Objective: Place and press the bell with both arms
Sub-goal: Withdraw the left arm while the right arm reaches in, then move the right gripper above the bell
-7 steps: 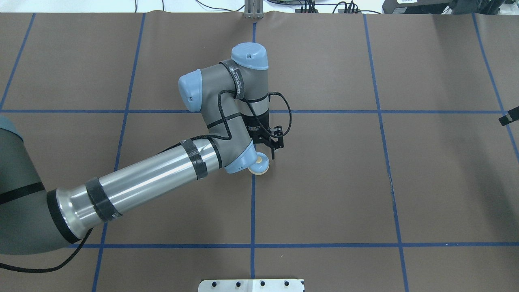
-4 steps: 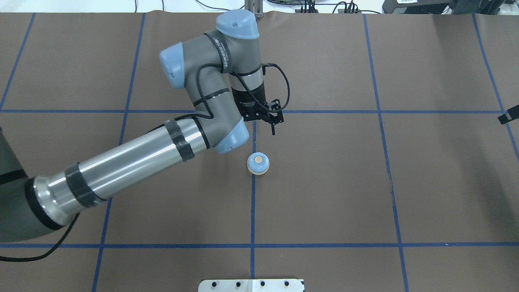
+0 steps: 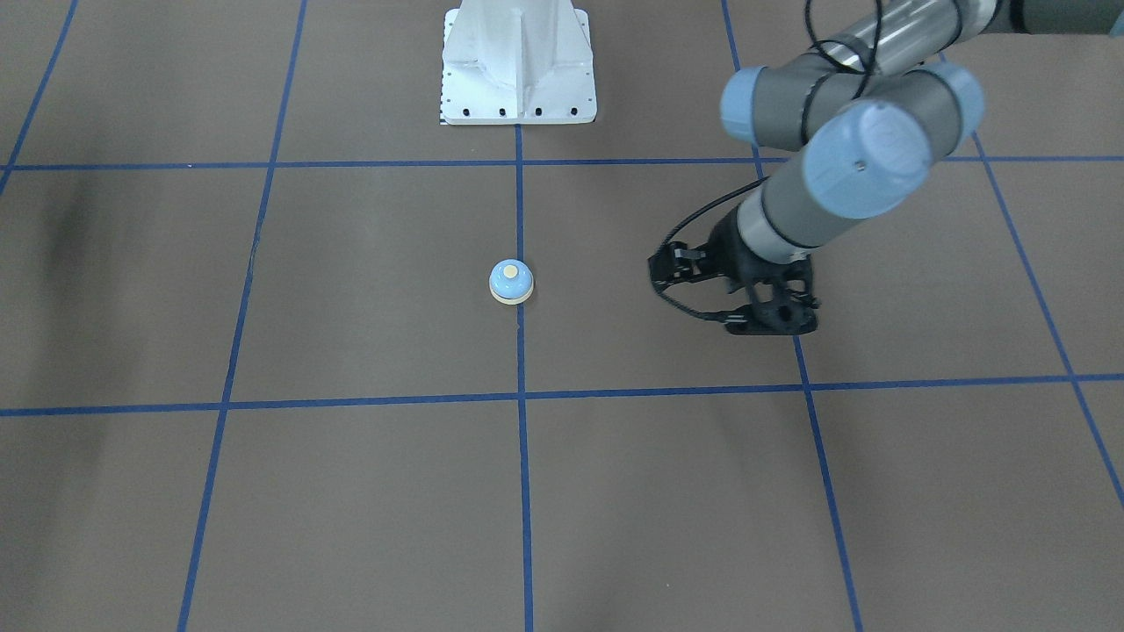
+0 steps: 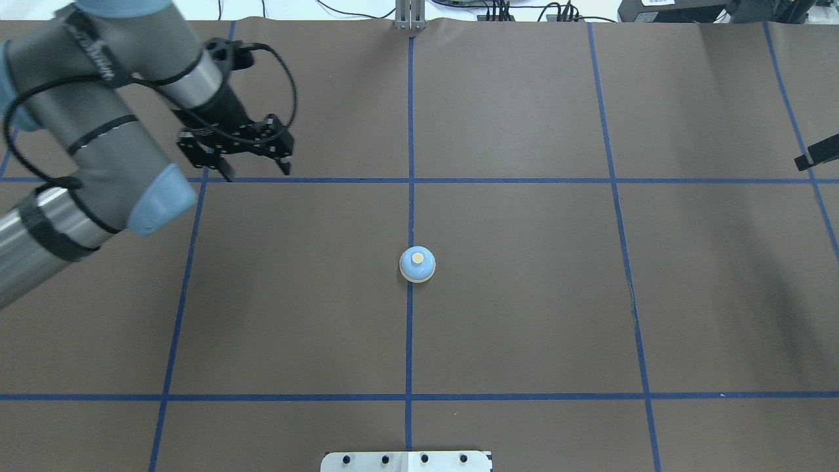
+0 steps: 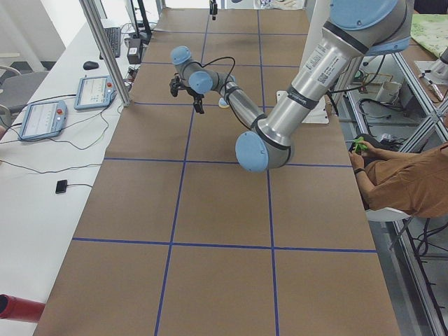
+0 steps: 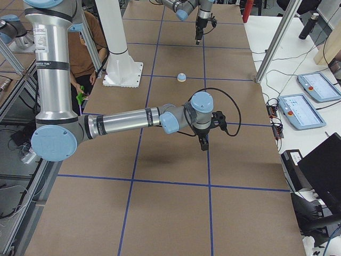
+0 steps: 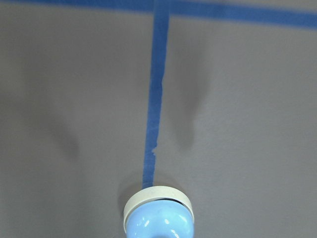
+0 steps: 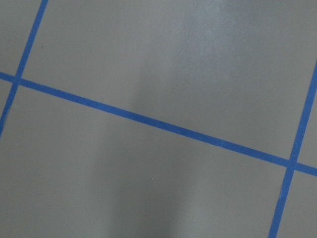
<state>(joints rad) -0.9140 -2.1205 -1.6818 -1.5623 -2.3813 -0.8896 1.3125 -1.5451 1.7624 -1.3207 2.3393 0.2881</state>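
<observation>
The bell (image 4: 417, 264) stands upright on the centre blue line of the brown table, light blue with a cream button on top. It also shows in the front view (image 3: 511, 282), the right side view (image 6: 181, 77) and at the bottom edge of the left wrist view (image 7: 158, 215). My left gripper (image 4: 257, 173) is open and empty, well to the left of the bell and farther back; it also shows in the front view (image 3: 768, 323). Only a black sliver of my right gripper (image 4: 816, 155) shows at the right edge. I cannot tell whether it is open or shut.
Blue tape lines divide the brown mat (image 4: 524, 328) into squares. The white bolted pedestal (image 3: 518, 61) stands at the robot's side of the table. A person in an orange shirt (image 5: 406, 185) sits beside the table. Tablets (image 5: 42, 119) lie on the white side bench.
My left arm has drawn back from the bell and swung far to the left with its gripper empty. The bell has stayed in place on the centre line.
</observation>
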